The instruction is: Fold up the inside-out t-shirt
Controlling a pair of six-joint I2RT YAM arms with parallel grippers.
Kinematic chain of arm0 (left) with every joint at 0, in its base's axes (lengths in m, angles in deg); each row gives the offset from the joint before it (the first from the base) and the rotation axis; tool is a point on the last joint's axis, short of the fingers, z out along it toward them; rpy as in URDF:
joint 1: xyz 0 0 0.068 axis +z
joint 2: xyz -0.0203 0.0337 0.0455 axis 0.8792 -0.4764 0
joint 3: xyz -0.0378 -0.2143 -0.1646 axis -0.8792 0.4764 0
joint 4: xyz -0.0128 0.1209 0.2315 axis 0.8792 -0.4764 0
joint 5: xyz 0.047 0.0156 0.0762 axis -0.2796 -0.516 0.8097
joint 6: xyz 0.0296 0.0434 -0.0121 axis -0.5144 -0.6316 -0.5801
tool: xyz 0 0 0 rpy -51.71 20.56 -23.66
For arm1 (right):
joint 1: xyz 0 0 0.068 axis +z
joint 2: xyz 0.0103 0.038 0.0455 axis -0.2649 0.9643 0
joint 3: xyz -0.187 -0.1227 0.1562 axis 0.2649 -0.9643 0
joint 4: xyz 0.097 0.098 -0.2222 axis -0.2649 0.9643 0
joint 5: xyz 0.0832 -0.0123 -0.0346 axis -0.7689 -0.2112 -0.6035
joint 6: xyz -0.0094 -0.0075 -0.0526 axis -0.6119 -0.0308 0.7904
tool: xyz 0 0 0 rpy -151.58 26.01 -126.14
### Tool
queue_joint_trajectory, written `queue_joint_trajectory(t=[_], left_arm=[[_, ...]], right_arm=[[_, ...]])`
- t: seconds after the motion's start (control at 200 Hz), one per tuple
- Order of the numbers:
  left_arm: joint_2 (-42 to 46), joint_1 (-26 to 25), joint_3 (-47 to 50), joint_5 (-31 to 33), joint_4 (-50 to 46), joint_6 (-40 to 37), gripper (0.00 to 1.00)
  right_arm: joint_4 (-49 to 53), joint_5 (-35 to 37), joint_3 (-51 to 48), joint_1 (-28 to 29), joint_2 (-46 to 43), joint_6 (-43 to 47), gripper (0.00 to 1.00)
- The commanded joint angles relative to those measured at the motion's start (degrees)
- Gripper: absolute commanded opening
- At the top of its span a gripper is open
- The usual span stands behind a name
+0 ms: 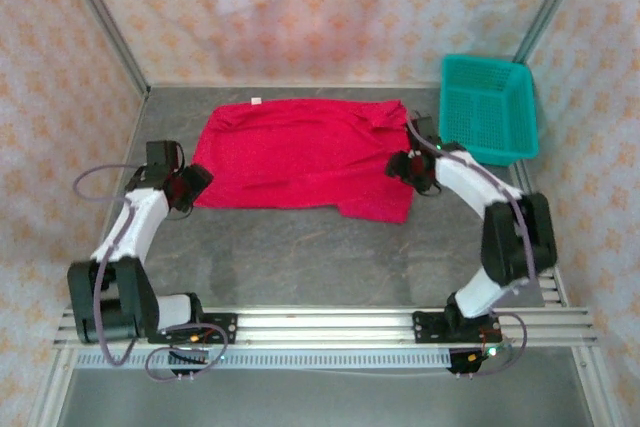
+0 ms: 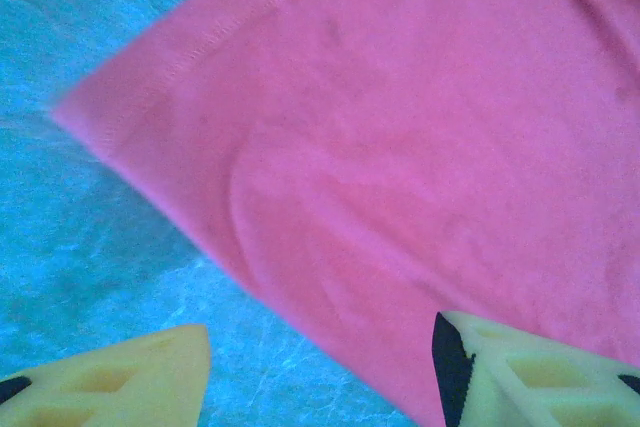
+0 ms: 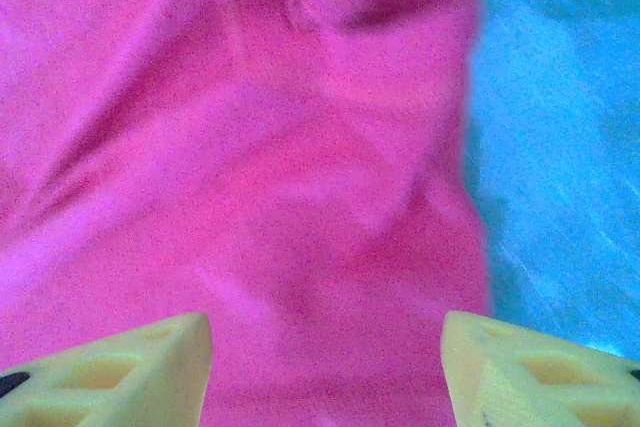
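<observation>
Grey surface (image 1: 300, 257), walled by patterned cloth, carries the inside-out t-shirt (image 1: 300, 157): crimson, spread flat with some wrinkles, toward the far side, a small white tag (image 1: 256, 101) at its far edge. The left fingers (image 2: 120, 382) stand spread at its near-left corner, gripping nothing; the right fingers (image 3: 520, 367) are likewise released over its right edge. Both wrist views are blurred, the fingers cut off below. A teal mesh basket (image 1: 487, 107) stands far right, near the shirt, its bare bottom showing.

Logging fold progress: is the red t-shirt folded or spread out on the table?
Mostly spread: the t-shirt lies broad and flat on the table, wrinkled near its right edge. Whether one fold has been made, cannot tell.
</observation>
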Motion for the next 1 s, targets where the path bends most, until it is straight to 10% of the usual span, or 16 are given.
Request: queue_joint_trajectory(t=[0.0, 0.54, 0.786, 0.996], left_arm=[[1.6, 0.9, 4.1, 5.5, -4.1, -0.5, 0.62], [-17.7, 5.3, 1.3, 2.9, 8.2, 0.9, 0.56], [-22.1, 5.3, -1.3, 2.9, 7.8, 0.6, 0.06], [-16.3, 5.2, 0.0, 2.7, 5.3, 0.9, 0.0]], right_arm=[[1.1, 2.5, -8.6, 0.0, -6.6, -1.5, 0.61], [-10.0, -2.0, -19.6, 3.4, -7.3, -9.0, 0.59], [-9.4, -4.0, -17.7, 3.8, -6.9, -11.2, 0.0], [0.8, -5.5, -12.8, 3.8, -19.6, -12.0, 0.0]])
